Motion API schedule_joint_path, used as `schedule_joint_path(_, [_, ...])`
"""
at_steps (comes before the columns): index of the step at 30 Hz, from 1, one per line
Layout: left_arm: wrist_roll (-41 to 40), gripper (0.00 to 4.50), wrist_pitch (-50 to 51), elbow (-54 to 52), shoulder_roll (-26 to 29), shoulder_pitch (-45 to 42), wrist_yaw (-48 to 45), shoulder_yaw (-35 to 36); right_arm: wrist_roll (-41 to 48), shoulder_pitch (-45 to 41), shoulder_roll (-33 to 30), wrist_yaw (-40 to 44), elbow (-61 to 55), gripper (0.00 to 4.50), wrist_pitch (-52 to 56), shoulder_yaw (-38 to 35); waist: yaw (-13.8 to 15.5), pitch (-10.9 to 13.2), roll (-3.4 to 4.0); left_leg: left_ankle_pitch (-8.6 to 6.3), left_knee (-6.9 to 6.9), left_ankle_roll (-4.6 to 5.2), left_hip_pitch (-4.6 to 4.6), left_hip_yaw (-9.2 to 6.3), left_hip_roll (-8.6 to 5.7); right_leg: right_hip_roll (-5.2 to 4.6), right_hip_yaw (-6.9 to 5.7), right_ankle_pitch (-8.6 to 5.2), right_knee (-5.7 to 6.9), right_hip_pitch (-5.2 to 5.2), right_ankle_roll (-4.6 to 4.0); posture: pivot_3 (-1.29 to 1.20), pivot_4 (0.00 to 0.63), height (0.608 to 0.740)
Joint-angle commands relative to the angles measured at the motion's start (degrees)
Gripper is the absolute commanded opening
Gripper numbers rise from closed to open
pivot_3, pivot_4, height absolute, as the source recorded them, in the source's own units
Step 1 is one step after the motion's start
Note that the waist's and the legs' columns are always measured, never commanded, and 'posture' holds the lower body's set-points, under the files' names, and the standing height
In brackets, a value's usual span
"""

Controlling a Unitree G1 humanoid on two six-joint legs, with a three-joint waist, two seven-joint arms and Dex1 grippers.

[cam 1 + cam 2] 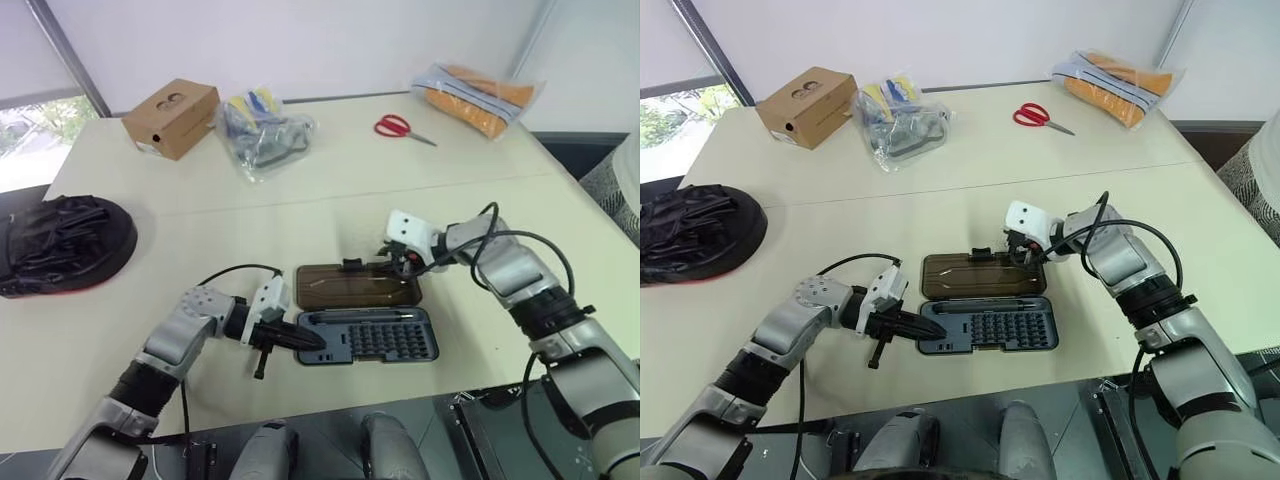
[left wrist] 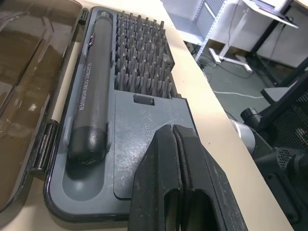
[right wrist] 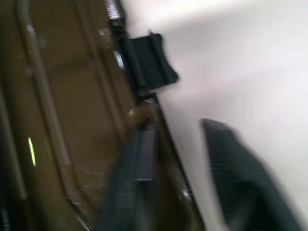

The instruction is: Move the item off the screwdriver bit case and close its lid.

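Smoky-brown lid (image 1: 358, 285) lies flat open at frame centre, behind the screwdriver bit case (image 1: 368, 336); the item (image 1: 62, 243) sits far left, so we are closing. Our left gripper (image 1: 312, 340), pressed together, steadies the case; our right gripper (image 3: 178, 178) straddles the lid's far edge, fingers apart, and next must lift it over.

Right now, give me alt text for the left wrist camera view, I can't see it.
An open screwdriver bit case lies on a pale table, with the left hand, fingers shut, resting on its near end. Inside are a dark driver and rows of bits; the smoky-brown lid lies folded open beside it.
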Motion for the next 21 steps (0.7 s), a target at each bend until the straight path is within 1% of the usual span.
schedule_joint_path(1, [1.3, 0.00, 0.9, 0.2, 0.9, 1.1, 1.1, 0.3, -1.5, 0.4, -0.2, 0.1, -0.3, 0.04, 0.2, -1.0, 0.0, -0.1, -0.08, 0.00, 0.00, 0.00, 0.04, -0.01, 0.00, 0.00, -0.01, 0.00, 0.00, 0.04, 0.00, 0.00, 0.150, 0.740])
schedule_joint_path(14, [0.8, 0.00, 1.7, 0.0, 1.2, 1.2, 2.2, 1.3, -4.5, 2.5, 0.6, 2.1, -2.1, 0.04, -1.1, -0.2, 0.0, -0.1, -0.07, 0.00, -0.02, -0.01, 0.14, -0.04, 0.01, 0.02, -0.02, 0.00, 0.01, 0.13, 0.00, 0.00, 0.150, 0.740])
schedule_joint_path(18, [-1.0, 0.00, 4.4, -0.5, 1.6, 0.5, 3.2, 3.6, -8.1, 2.0, 0.3, -0.5, -2.3, 0.04, -5.2, -0.1, -0.1, -0.1, -0.07, 0.00, -0.02, -0.01, 0.14, -0.04, 0.01, 0.02, -0.02, 0.00, 0.01, 0.13, 0.00, 0.00, 0.150, 0.740])
schedule_joint_path(21, [-4.7, 0.00, 10.0, -2.4, 2.9, 0.4, 3.9, 6.7, -11.8, 2.8, -1.3, -3.2, -5.4, 0.04, -8.6, -0.4, -0.2, -0.1, -0.07, 0.00, -0.02, -0.01, 0.14, -0.04, 0.02, 0.02, -0.02, 0.00, 0.03, 0.11, 0.00, 0.00, 0.150, 0.740])
